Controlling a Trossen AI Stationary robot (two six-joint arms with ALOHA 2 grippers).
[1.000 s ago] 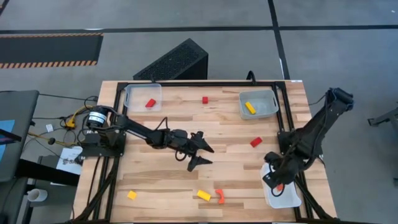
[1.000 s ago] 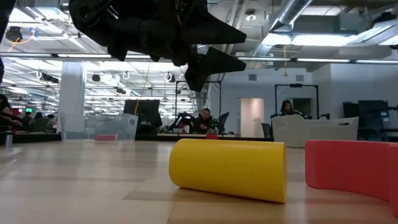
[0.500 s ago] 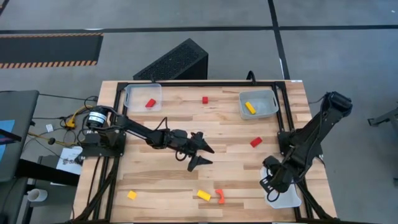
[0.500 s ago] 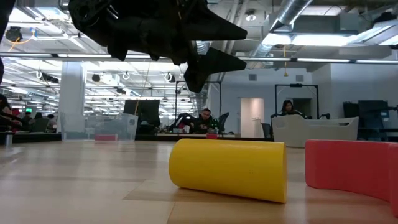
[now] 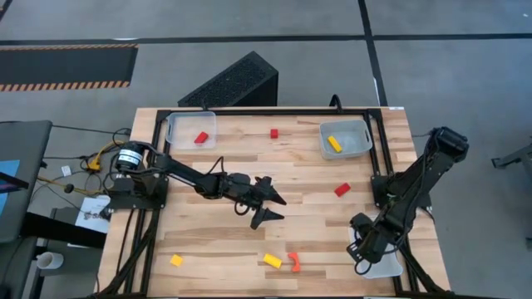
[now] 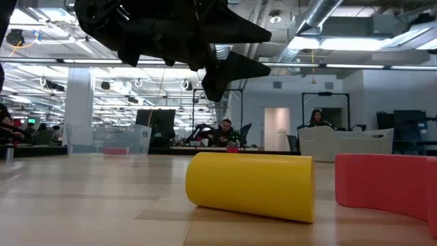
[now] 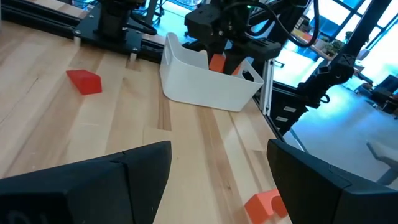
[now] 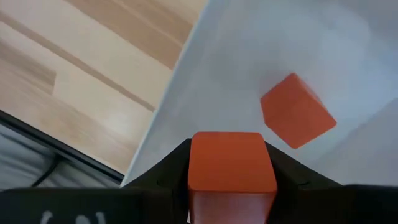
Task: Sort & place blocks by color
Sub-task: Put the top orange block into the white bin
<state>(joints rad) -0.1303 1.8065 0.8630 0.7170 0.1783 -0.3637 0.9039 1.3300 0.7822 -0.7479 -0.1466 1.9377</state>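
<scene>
From above, the right gripper (image 5: 363,253) hangs over the white tray (image 5: 391,264); the left gripper (image 5: 268,208) waits spread, well apart. Its wrist camera shows an orange block (image 8: 231,163) clenched — rigid, probably light, flat-sided — above another orange cube (image 8: 297,111) inside.

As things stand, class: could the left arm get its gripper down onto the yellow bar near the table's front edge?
Probably yes. The left gripper hangs open above bare wood mid-table, and the yellow bar lies just beyond it with nothing between. The curved orange block sits close beside the bar, so a finger might nudge it.
</scene>
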